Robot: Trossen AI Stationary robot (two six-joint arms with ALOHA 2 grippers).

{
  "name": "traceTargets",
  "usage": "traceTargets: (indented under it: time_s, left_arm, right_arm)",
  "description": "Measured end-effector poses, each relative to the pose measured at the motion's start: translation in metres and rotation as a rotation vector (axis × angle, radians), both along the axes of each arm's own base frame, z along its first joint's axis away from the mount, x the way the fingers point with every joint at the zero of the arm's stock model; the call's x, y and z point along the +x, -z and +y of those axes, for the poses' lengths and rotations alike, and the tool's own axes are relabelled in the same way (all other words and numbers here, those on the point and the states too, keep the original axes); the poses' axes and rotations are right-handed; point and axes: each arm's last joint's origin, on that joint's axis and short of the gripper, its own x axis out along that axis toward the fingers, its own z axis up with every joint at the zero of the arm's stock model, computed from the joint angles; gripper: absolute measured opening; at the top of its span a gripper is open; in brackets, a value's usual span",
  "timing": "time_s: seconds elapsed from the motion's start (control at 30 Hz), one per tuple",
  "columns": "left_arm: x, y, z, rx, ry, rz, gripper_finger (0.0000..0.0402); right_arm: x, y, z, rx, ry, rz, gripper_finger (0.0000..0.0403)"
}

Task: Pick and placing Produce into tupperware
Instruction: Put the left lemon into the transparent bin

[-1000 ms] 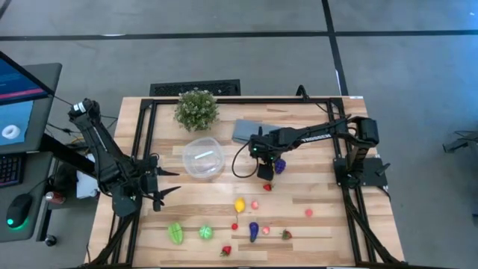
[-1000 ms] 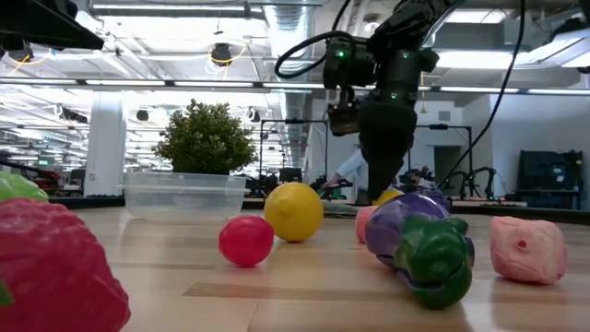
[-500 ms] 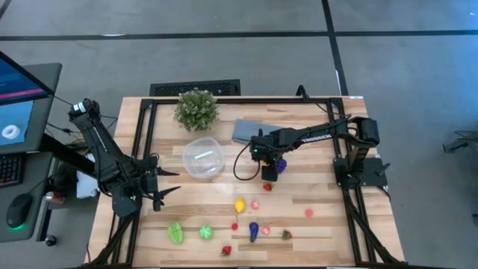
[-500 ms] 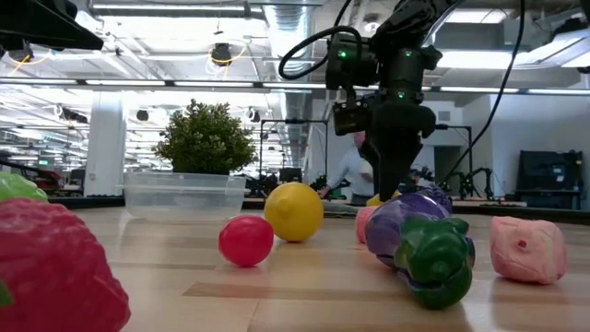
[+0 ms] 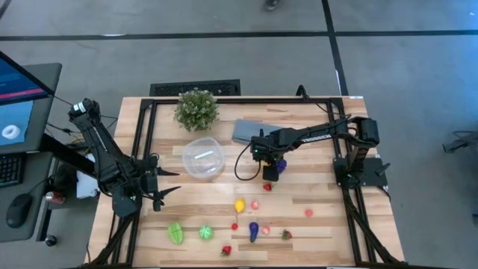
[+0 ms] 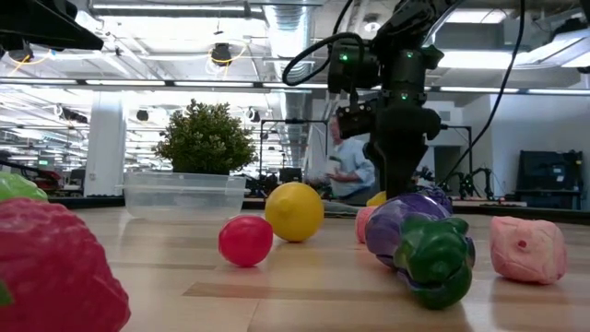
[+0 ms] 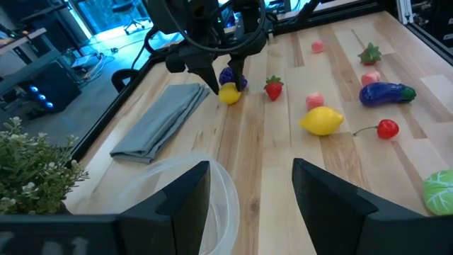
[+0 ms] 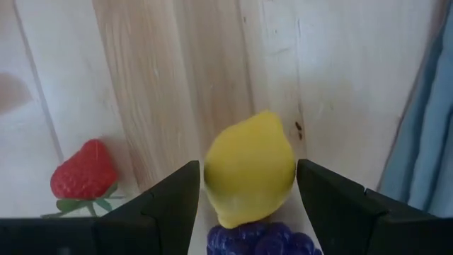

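Observation:
My right gripper [image 5: 270,173] points down at a small yellow lemon [image 8: 249,168] that lies on the table beside purple grapes [image 7: 229,76]. It is open, with one finger on each side of the lemon. The gripper partly hides this lemon in the high view. The clear round tupperware [image 5: 203,158] stands left of it, with nothing in it that I can see. More produce lies nearer the front edge: a bigger lemon [image 5: 239,204], an eggplant [image 5: 253,230] and a strawberry [image 5: 267,187]. My left gripper [image 5: 173,181] waits open at the table's left. My right gripper comes at the small lemon from above, with its fingers [image 8: 170,205] close beside the lemon's two sides [image 8: 212,177]. I cannot tell whether they touch it. The lemon rests on the table.
A leafy potted plant [image 5: 196,109] stands at the back. A folded grey-blue cloth [image 5: 245,131] lies just behind the right gripper. Green produce [image 5: 175,233] and small red and pink pieces [image 5: 308,212] are scattered along the front. A person moves in the room beyond the table.
My right gripper has rolled and tipped a little where it stands. Its fingertips have swung slightly toward the table's right edge over the small lemon. The lemon and grapes have stayed where they were.

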Motion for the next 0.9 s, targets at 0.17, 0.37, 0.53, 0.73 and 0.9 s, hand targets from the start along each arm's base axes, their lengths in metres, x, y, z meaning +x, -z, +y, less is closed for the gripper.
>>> traceTargets:
  time_s: [0.17,0.37,0.53,0.73,0.9]
  left_arm:
    - [0.0000,0.0000,0.0000,0.000,-0.001,-0.001,0.0192]
    - [0.0000,-0.0001,0.0001,-0.002,-0.004,-0.003,0.0192]
    - [0.0000,-0.0001,0.0001,-0.001,-0.005,-0.004,0.0192]
    - [0.0000,-0.0001,0.0001,-0.001,-0.005,-0.005,0.0192]
    - [0.0000,-0.0001,0.0001,-0.001,-0.005,-0.005,0.0192]
  right_arm:
    - [0.0003,0.0001,0.0000,0.000,0.006,-0.002,0.0261]
    - [-0.0030,0.0065,0.0003,0.000,0.014,0.008,0.0261]
    - [-0.0028,0.0065,0.0004,0.001,0.020,0.006,0.0260]
    - [-0.0023,0.0064,0.0004,0.001,0.020,0.001,0.0260]
    - [-0.0023,0.0064,0.0004,0.000,0.021,0.001,0.0260]
